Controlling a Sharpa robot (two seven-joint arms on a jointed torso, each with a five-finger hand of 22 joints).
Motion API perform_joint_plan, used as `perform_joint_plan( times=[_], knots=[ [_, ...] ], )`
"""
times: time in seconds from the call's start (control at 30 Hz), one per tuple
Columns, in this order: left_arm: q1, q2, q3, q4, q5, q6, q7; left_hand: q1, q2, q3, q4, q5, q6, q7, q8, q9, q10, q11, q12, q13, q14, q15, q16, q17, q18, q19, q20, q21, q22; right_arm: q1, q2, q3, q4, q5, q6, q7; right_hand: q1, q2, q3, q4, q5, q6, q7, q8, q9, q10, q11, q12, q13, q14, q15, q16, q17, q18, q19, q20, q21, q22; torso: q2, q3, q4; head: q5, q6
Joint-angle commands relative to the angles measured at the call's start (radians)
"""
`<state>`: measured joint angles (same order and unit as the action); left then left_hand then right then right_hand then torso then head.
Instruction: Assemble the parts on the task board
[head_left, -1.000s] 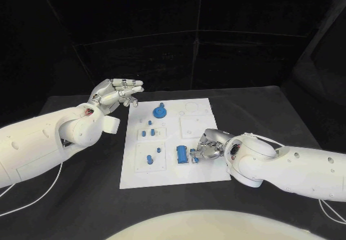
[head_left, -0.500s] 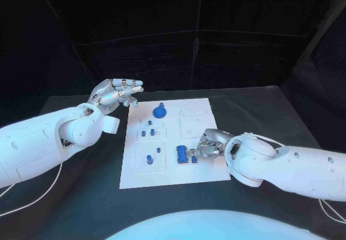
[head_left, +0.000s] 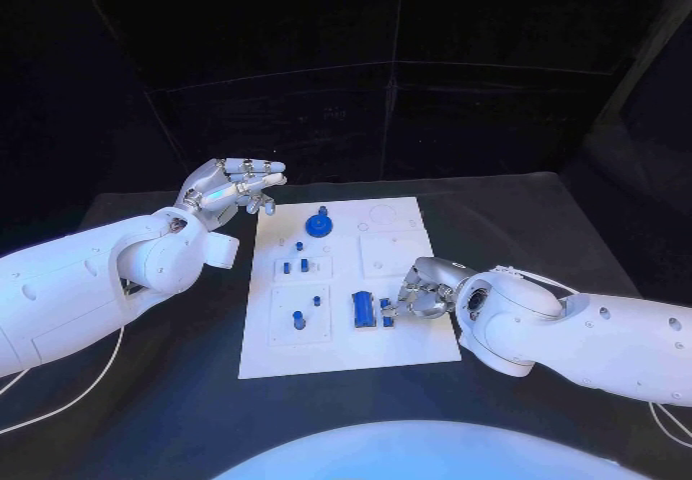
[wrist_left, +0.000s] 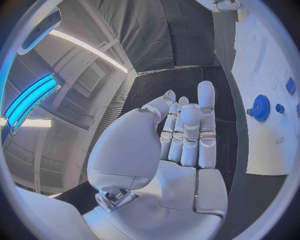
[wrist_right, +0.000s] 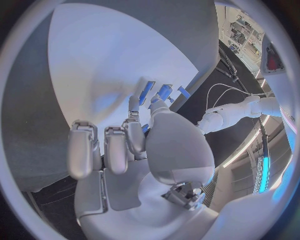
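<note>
My right hand (head_left: 420, 296) pinches a small blue part (head_left: 387, 310) beside the blue block (head_left: 362, 309) on the board (head_left: 404, 345); my left hand (head_left: 231, 185) hovers released.

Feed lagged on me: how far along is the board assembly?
Early to midway. Standing in the task board: the gear and small pegs. In hand: the right hand works at a small blue part beside the blue block. Left hand is idle, empty.
</note>
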<state>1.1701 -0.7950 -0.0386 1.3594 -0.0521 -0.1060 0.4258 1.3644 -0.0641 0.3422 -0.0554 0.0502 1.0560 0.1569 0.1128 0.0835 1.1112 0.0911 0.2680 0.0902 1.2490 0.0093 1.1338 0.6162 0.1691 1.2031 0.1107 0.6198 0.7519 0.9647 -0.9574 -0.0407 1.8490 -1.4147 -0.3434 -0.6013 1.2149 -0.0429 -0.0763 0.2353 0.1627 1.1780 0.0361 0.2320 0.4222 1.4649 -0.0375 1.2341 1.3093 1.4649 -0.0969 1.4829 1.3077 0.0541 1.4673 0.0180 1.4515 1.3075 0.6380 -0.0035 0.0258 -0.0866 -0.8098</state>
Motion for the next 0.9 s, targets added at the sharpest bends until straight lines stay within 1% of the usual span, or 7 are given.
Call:
perform_joint_plan(
  times=[0.03, 0.3, 0.43, 0.5, 0.57, 0.77, 0.9],
  knots=[
    [0.001, 0.001, 0.001, -0.001, 0.003, 0.012, 0.003, -0.003, 0.006, -0.006, -0.002, 0.003, -0.001, 0.002, 0.005, -0.001, -0.008, -0.001, 0.006, 0.001, -0.010, 0.000, -0.003, -0.002, 0.014, -0.002, -0.001, -0.004, -0.001, 0.001, -0.009, 0.000, 0.004, 0.029, -0.038, 0.059, 0.013, 0.001, -0.011, -0.003, 0.000, -0.033, 0.010, -0.013, -0.004, 0.006, 0.007, -0.022, 0.025, 0.071, 0.003, -0.015, 0.072, -0.004, 0.004, -0.002, -0.013, 0.044, -0.001, -0.0007, -0.0014, -0.002, 0.005],
    [0.000, 0.006, 0.000, -0.011, 0.003, 0.010, 0.007, -0.008, 0.007, -0.008, 0.001, 0.003, -0.002, 0.003, 0.005, -0.002, -0.010, 0.000, 0.007, 0.001, -0.013, 0.000, -0.005, -0.007, 0.014, -0.003, 0.000, -0.006, -0.002, 0.006, -0.043, 0.001, -0.027, 0.406, -0.143, 0.441, 0.111, 0.023, -0.032, -0.027, 0.079, -0.151, 0.063, -0.086, -0.032, -0.094, 0.052, -0.229, -0.107, 0.036, 0.040, -0.110, -0.072, 0.034, -0.086, 0.032, -0.138, -0.134, -0.019, -0.0037, 0.0002, -0.011, 0.020],
    [-0.004, 0.009, -0.004, -0.023, 0.007, 0.004, 0.010, -0.018, 0.006, -0.015, 0.008, 0.003, -0.004, 0.003, 0.005, -0.002, -0.012, 0.000, 0.010, 0.001, -0.027, 0.002, -0.018, -0.033, 0.013, -0.006, 0.001, -0.012, -0.006, 0.033, -0.039, 0.001, -0.091, 0.677, -0.133, 0.661, 0.184, 0.041, -0.024, -0.065, 0.099, -0.179, 0.077, -0.101, -0.040, -0.233, 0.063, -0.521, -0.304, -0.032, 0.050, -0.287, -0.299, 0.082, -0.212, 0.043, -0.327, -0.373, -0.041, -0.0086, 0.0020, -0.015, 0.030],
    [-0.007, 0.012, -0.006, -0.033, 0.024, -0.003, 0.011, -0.023, 0.005, -0.021, 0.012, 0.002, -0.008, 0.003, 0.005, -0.003, -0.016, 0.002, 0.013, 0.001, -0.077, 0.005, -0.065, -0.109, 0.013, -0.025, 0.004, -0.029, -0.015, 0.051, -0.026, 0.002, -0.141, 0.790, -0.115, 0.744, 0.216, 0.048, -0.021, -0.078, 0.094, -0.188, 0.085, -0.108, -0.043, -0.319, 0.074, -0.677, -0.418, -0.112, 0.059, -0.487, -0.518, 0.122, -0.336, 0.050, -0.525, -0.598, -0.053, -0.0109, 0.0011, -0.017, 0.040],
    [-0.009, 0.015, -0.007, -0.041, 0.036, -0.008, 0.012, -0.025, 0.004, -0.026, 0.015, 0.003, -0.011, 0.006, 0.005, -0.004, -0.020, 0.005, 0.014, 0.000, -0.113, 0.009, -0.097, -0.135, 0.012, -0.049, 0.007, -0.052, -0.027, 0.065, -0.009, 0.002, -0.184, 0.868, -0.096, 0.792, 0.233, 0.052, -0.020, -0.082, 0.088, -0.195, 0.095, -0.114, -0.049, -0.346, 0.083, -0.732, -0.470, -0.171, 0.069, -0.645, -0.667, 0.130, -0.376, 0.057, -0.611, -0.672, -0.065, -0.0137, 0.0010, -0.018, 0.047],
    [-0.017, 0.038, -0.009, -0.091, 0.075, -0.025, 0.020, -0.026, 0.002, -0.041, 0.034, -0.006, -0.034, 0.025, 0.002, -0.009, -0.041, 0.027, -0.018, -0.021, -0.253, 0.045, -0.395, -0.281, 0.012, -0.219, 0.039, -0.235, -0.145, 0.099, 0.092, 0.002, -0.386, 1.119, -0.018, 0.935, 0.317, 0.065, 0.012, -0.085, 0.047, -0.230, 0.128, -0.160, -0.102, -0.405, 0.131, -0.987, -0.766, -0.337, 0.131, -0.996, -0.841, 0.122, -0.490, 0.113, -0.876, -0.840, -0.106, -0.0218, -0.0026, -0.013, 0.081],
    [-0.029, 0.066, -0.010, -0.144, 0.112, -0.035, 0.030, -0.028, 0.006, -0.057, 0.060, 0.004, -0.054, 0.025, -0.006, -0.015, -0.051, 0.048, -0.078, -0.027, -0.297, 0.098, -0.660, -0.395, 0.005, -0.342, 0.098, -0.406, -0.280, 0.109, 0.182, 0.003, -0.547, 1.227, 0.030, 0.995, 0.326, 0.062, 0.035, -0.064, 0.037, -0.232, 0.145, -0.164, -0.162, -0.353, 0.157, -1.109, -1.002, -0.347, 0.174, -1.208, -0.991, 0.135, -0.502, 0.159, -1.060, -0.973, -0.122, -0.0205, -0.0026, -0.002, 0.107]
  ],
)
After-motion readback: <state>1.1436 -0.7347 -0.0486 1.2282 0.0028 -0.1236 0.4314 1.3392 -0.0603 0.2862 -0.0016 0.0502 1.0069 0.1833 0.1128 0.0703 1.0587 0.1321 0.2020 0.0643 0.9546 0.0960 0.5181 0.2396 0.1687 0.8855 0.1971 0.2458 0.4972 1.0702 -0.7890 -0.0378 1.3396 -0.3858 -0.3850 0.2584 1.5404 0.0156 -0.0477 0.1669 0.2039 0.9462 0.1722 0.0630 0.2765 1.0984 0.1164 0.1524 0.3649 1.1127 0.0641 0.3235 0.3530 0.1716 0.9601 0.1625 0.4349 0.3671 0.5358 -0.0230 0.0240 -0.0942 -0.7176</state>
